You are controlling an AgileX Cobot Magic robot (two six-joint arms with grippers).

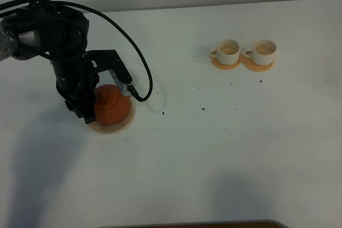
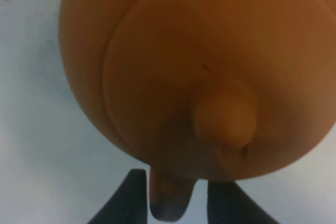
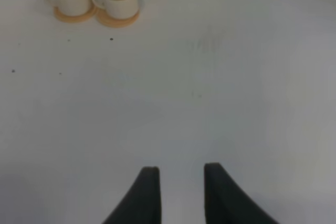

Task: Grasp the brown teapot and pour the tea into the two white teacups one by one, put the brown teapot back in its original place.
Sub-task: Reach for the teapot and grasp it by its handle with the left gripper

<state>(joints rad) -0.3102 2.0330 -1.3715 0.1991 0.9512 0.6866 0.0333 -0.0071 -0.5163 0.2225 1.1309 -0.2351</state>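
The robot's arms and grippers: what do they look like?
The left arm is bulky, glossy black with a grey segment, and a thick black cable loops off it. The left gripper and right gripper each end in two dark, tapered fingers.

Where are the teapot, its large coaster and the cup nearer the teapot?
brown teapot (image 1: 113,111): exterior high view, on its body below the lid.
large coaster (image 1: 115,129): exterior high view, on its front rim.
nearer teacup (image 1: 228,49): exterior high view, on its cream inside.
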